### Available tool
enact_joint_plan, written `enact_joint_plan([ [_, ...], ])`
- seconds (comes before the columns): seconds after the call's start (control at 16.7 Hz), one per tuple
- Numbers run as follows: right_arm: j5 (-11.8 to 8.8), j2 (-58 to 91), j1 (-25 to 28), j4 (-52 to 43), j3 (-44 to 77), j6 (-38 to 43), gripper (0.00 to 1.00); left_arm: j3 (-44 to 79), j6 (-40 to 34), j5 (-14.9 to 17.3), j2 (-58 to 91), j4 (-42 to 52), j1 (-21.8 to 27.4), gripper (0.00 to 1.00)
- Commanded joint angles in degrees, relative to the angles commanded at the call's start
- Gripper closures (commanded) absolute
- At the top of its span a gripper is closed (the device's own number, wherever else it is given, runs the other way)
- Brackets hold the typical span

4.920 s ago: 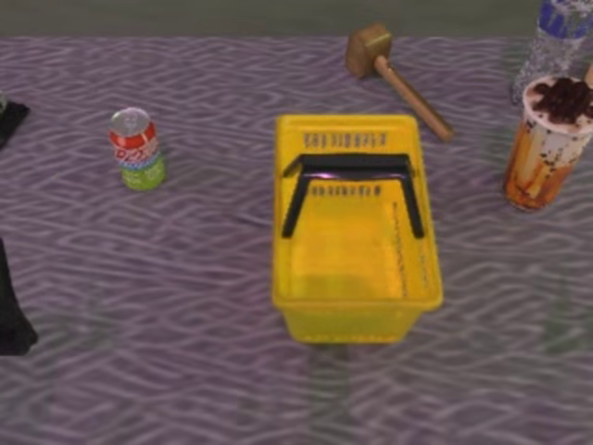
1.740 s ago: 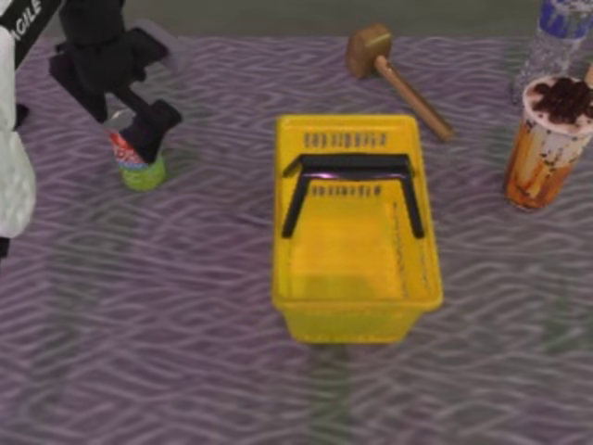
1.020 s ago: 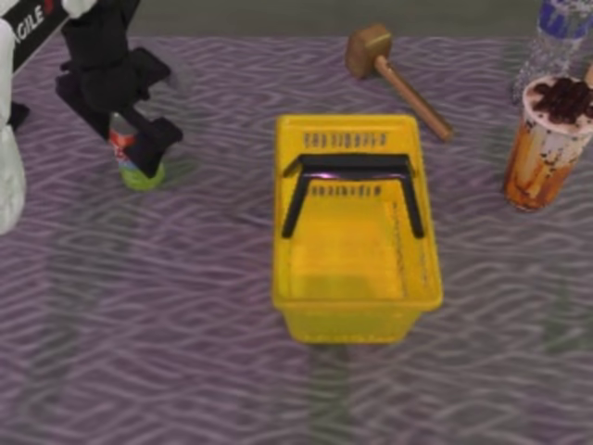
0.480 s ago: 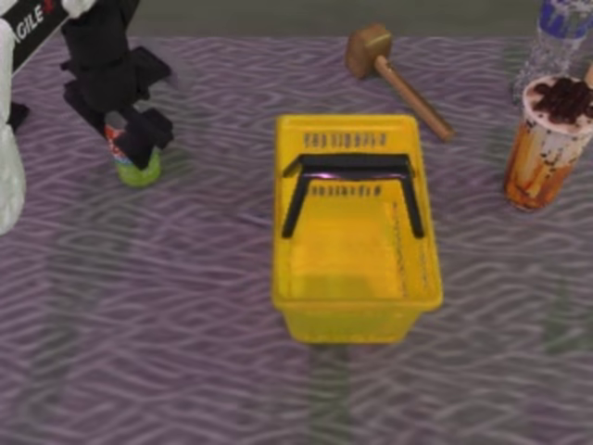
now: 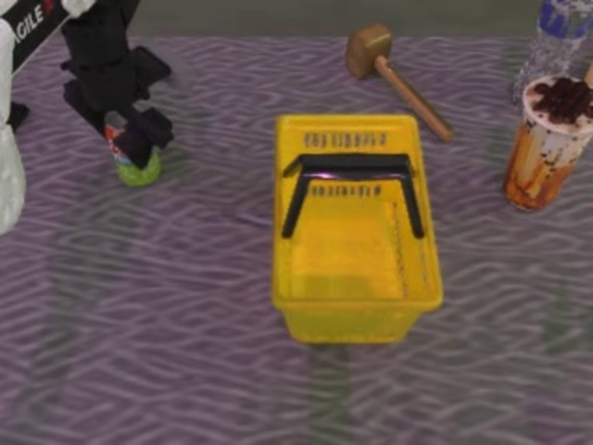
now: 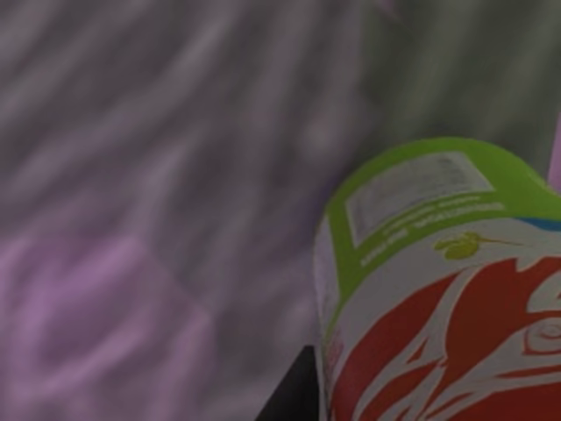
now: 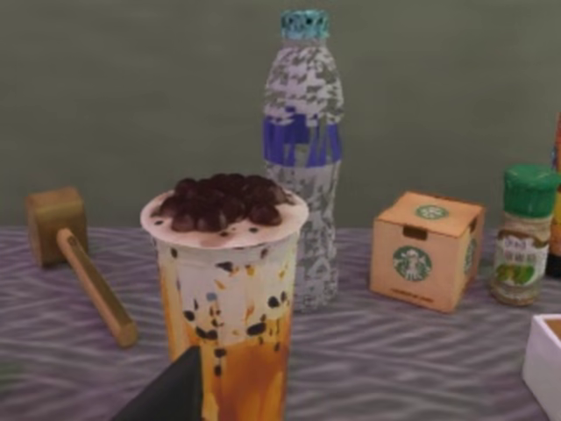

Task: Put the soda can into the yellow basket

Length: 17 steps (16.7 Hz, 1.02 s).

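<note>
Left gripper [image 5: 130,139] stood at the far left of the table, its black fingers pressed on the upper part of the soda can [image 5: 137,165] from above. Only the can's green lower band and a sliver of red showed beneath the gripper in the top view. In the left wrist view the can [image 6: 438,289] showed close up at the lower right, green band and red-and-white print, with the purple cloth blurred behind it. The can was upright, long axis vertical, green end down; whether its base touched the cloth I could not tell.

The purple patterned table [image 5: 185,352] lay open between the can and the yellow basket [image 5: 357,320], which sat at centre, well apart from the can. The basket's black handle [image 5: 352,171] was folded toward its far end, leaving the near part of the opening free. Its long axis ran from far edge to near edge.

A wooden mallet [image 5: 394,74] lay just beyond the basket's far right corner. A bubble-tea cup [image 5: 547,144] and a clear bottle [image 5: 556,37] stood near the right edge.

The right arm was out of the top view. Its wrist camera faced the cup [image 7: 226,289], the bottle [image 7: 302,167], a small carton [image 7: 427,250] and a green-capped jar [image 7: 524,232].
</note>
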State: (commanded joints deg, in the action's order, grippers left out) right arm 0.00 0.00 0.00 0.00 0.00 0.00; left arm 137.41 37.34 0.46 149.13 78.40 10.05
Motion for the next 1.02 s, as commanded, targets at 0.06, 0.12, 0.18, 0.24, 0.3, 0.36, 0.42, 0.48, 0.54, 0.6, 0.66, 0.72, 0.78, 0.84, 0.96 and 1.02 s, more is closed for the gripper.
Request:
enact_joint_plan([
  [0.06, 0.0, 0.0, 0.0, 0.0, 0.0, 0.0, 0.00, 0.0, 0.0, 0.0, 0.0, 0.0, 0.0, 1.00],
  [0.12, 0.0, 0.0, 0.0, 0.0, 0.0, 0.0, 0.00, 0.0, 0.1, 0.0, 0.0, 0.0, -0.1, 1.00],
  [0.18, 0.0, 0.0, 0.0, 0.0, 0.0, 0.0, 0.00, 0.0, 0.1, 0.0, 0.0, 0.0, -0.1, 1.00],
  [0.24, 0.0, 0.0, 0.0, 0.0, 0.0, 0.0, 0.00, -0.3, -0.1, 0.4, -0.1, -0.5, 0.0, 1.00],
  [0.3, 0.0, 0.0, 0.0, 0.0, 0.0, 0.0, 0.00, -0.9, -0.4, 1.3, -0.3, -1.6, 0.2, 1.00],
  [0.36, 0.0, 0.0, 0.0, 0.0, 0.0, 0.0, 0.00, -1.8, -0.9, 2.5, -0.6, -3.4, 0.4, 1.00],
  [0.42, 0.0, 0.0, 0.0, 0.0, 0.0, 0.0, 0.00, -2.9, -1.6, 4.2, -0.9, -5.7, 0.6, 1.00],
  [0.48, 0.0, 0.0, 0.0, 0.0, 0.0, 0.0, 0.00, -4.3, -2.5, 6.2, -1.4, -8.6, 0.8, 1.00],
  [0.54, 0.0, 0.0, 0.0, 0.0, 0.0, 0.0, 0.00, -5.9, -3.6, 8.5, -1.9, -12.1, 1.1, 1.00],
  [0.6, 0.0, 0.0, 0.0, 0.0, 0.0, 0.0, 0.00, -7.8, -4.8, 11.1, -2.5, -16.2, 1.4, 1.00],
  [0.66, 0.0, 0.0, 0.0, 0.0, 0.0, 0.0, 0.00, -9.8, -6.1, 13.9, -3.3, -20.7, 1.7, 1.00],
  [0.72, 0.0, 0.0, 0.0, 0.0, 0.0, 0.0, 0.00, -12.0, -7.6, 17.1, -4.3, -25.6, 2.1, 1.00],
  [0.78, 0.0, 0.0, 0.0, 0.0, 0.0, 0.0, 0.00, -14.5, -9.1, 20.4, -5.4, -30.9, 2.4, 1.00],
  [0.84, 0.0, 0.0, 0.0, 0.0, 0.0, 0.0, 0.00, -17.1, -10.8, 23.8, -6.8, -36.4, 2.8, 1.00],
  [0.96, 0.0, 0.0, 0.0, 0.0, 0.0, 0.0, 0.00, -22.6, -14.2, 31.1, -9.8, -48.4, 3.6, 1.00],
  [1.02, 0.0, 0.0, 0.0, 0.0, 0.0, 0.0, 0.00, -25.4, -15.9, 34.8, -11.4, -54.9, 4.0, 1.00],
])
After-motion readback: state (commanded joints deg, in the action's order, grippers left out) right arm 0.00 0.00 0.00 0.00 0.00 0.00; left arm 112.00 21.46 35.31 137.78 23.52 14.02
